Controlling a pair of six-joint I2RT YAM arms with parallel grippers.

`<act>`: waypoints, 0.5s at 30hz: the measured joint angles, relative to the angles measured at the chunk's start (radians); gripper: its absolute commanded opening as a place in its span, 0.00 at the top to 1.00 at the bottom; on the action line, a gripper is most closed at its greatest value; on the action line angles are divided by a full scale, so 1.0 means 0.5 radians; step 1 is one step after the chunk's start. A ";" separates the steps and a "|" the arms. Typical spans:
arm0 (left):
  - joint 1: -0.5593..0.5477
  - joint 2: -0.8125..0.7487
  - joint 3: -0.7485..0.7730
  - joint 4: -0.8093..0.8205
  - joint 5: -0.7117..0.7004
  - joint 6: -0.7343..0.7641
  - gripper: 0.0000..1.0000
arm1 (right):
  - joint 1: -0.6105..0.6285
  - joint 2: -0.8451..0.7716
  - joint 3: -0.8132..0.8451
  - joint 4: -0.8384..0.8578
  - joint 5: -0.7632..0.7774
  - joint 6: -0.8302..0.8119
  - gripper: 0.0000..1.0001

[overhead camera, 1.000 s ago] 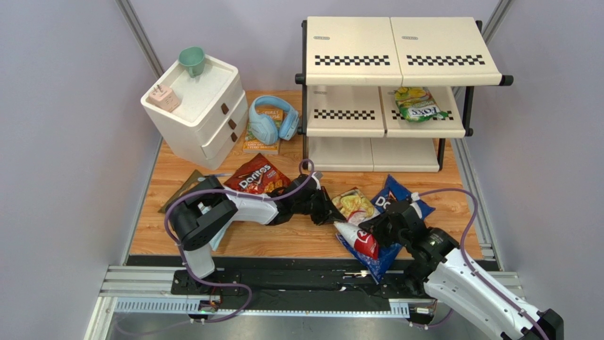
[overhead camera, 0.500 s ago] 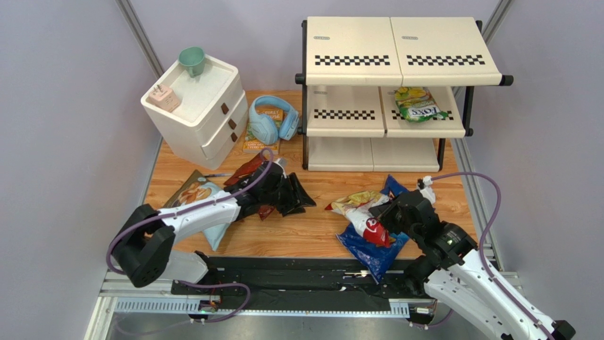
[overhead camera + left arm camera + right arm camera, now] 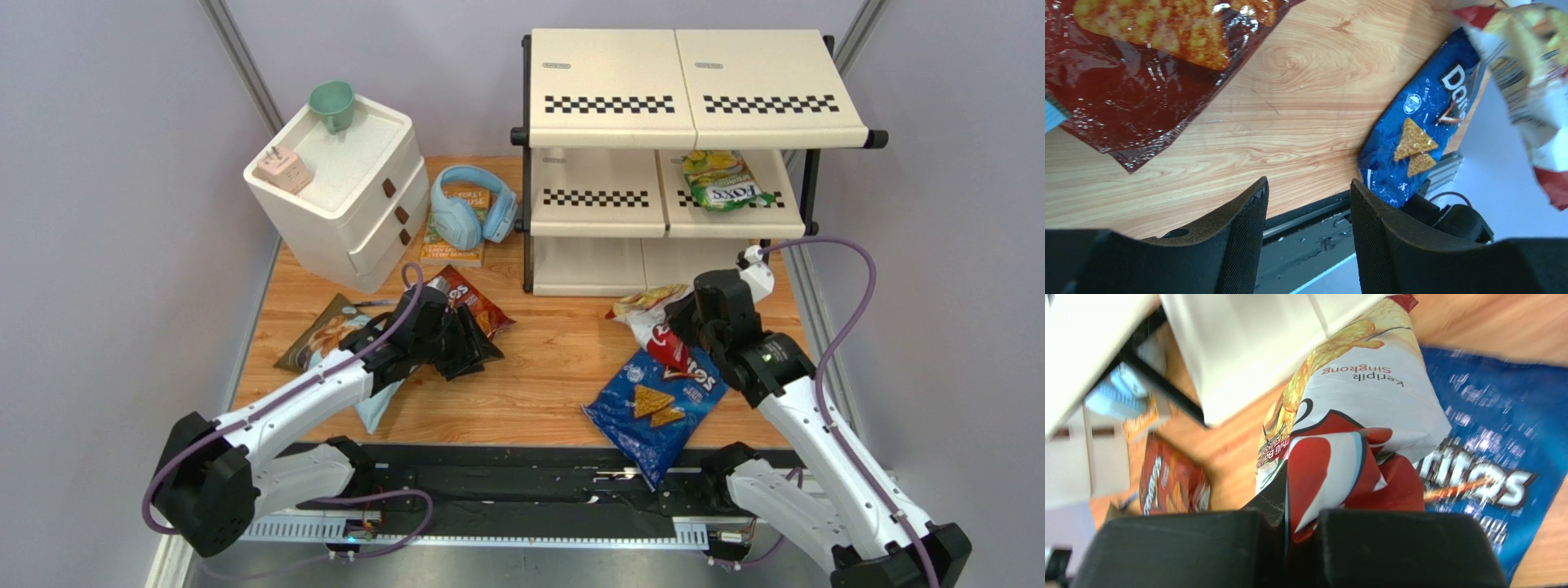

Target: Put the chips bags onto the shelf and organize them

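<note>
My right gripper point(image 3: 683, 328) point(image 3: 1300, 517) is shut on the bottom edge of the white-and-red chips bag point(image 3: 650, 321) point(image 3: 1364, 404), which hangs above the table just in front of the shelf point(image 3: 687, 92) point(image 3: 1241, 349). The blue Doritos bag point(image 3: 650, 407) point(image 3: 1487, 459) point(image 3: 1422, 135) lies flat below it. My left gripper point(image 3: 466, 346) point(image 3: 1309, 190) is open and empty, beside the red Doritos bag point(image 3: 476, 300) point(image 3: 1149, 67). The pale-blue cassava bag point(image 3: 329, 341) lies partly under the left arm. A small green-yellow bag point(image 3: 724, 179) rests on the shelf's middle tier.
A white three-drawer cabinet point(image 3: 350, 190) with a green cup point(image 3: 331, 104) stands at the back left. Blue headphones point(image 3: 472, 206) lie on an orange book point(image 3: 451, 245) beside the shelf's left pole. A black rail point(image 3: 515, 472) runs along the near edge.
The right gripper closed on the white-and-red bag and carried it up and back toward the shelf, uncovering the blue Doritos. The left arm swung left and its gripper opened.
</note>
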State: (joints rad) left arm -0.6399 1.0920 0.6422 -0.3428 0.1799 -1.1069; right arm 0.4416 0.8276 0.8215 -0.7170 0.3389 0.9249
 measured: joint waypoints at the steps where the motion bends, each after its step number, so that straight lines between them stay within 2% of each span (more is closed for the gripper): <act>1: 0.014 -0.009 -0.006 -0.018 0.001 0.011 0.43 | -0.071 0.014 0.005 0.032 -0.019 -0.034 1.00; 3: 0.043 -0.007 -0.008 -0.043 0.004 0.034 0.43 | -0.275 0.042 0.014 0.113 -0.079 -0.119 1.00; 9: 0.069 0.054 0.002 -0.086 0.020 0.096 0.43 | -0.589 0.053 0.021 0.294 -0.223 -0.240 1.00; 15: 0.070 0.155 0.035 -0.095 0.060 0.135 0.44 | -0.663 0.069 -0.028 0.571 -0.301 -0.268 1.00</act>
State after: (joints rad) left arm -0.6048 1.1694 0.6598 -0.3904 0.2100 -1.0393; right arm 0.1101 0.8619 0.8074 -0.4316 0.1883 0.7910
